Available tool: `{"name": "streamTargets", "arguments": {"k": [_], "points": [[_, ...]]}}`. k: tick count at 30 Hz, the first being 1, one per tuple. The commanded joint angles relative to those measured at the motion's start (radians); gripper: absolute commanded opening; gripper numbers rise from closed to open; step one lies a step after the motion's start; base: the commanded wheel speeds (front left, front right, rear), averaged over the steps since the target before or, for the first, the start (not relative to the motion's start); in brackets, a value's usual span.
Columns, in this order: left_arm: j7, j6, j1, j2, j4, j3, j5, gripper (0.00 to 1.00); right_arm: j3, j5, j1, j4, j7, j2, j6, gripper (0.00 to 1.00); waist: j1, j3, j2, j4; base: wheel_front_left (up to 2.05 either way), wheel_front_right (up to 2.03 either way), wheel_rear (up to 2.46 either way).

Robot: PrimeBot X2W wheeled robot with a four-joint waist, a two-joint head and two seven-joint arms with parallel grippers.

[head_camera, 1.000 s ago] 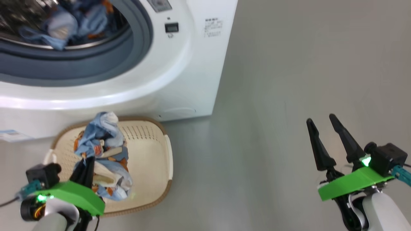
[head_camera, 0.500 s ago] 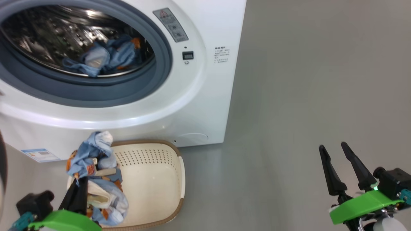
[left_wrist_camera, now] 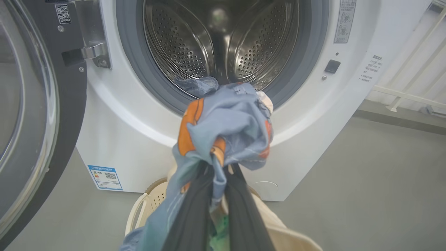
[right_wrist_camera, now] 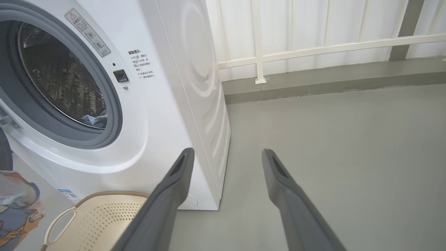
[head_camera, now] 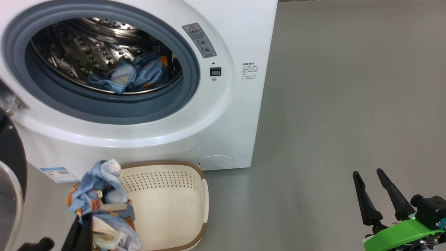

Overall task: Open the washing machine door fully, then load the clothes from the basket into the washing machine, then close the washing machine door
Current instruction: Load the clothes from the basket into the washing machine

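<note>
On the washing machine (head_camera: 223,115), a blue label (head_camera: 58,173), lettering unreadable.

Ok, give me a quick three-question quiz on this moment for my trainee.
1. True or false: the right gripper is shut on a garment.
2. The left gripper holds: A) a bottle; B) a blue-and-orange clothes bundle; C) nothing.
3. Fill in: a blue garment already lies inside the ___ of the washing machine.
Key: 1 false, its jaws stand open and empty. 2 B. 3 drum.
</note>
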Motion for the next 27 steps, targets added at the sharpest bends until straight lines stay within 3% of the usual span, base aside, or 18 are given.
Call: {"name": "streamTargets", "arguments": {"k": [1, 16, 27], "points": [[-0.009, -0.002, -0.006, 0.008, -0.039, 0.047, 0.015, 0.00, 0.016, -0.007, 0.009, -0.024, -0.005, -0.019, 0.002, 1.00, 0.0000, 0.003, -0.0001, 0.001, 0.00, 0.00, 0.00], [-0.009, -0.002, -0.078, -0.013, -0.055, 0.071, -0.006, 0.00, 0.016, -0.008, -0.029, -0.040, -0.005, -0.009, 0.002, 1.00, 0.0000, 0.082, -0.0001, -0.006, 0.00, 0.00, 0.00], [-0.009, -0.002, -0.372, 0.054, 0.009, 0.082, -0.028, 0.00, 0.029, -0.005, -0.105, -0.048, -0.005, 0.020, 0.002, 1.00, 0.0000, 0.209, -0.0001, -0.035, 0.00, 0.00, 0.00]]}}
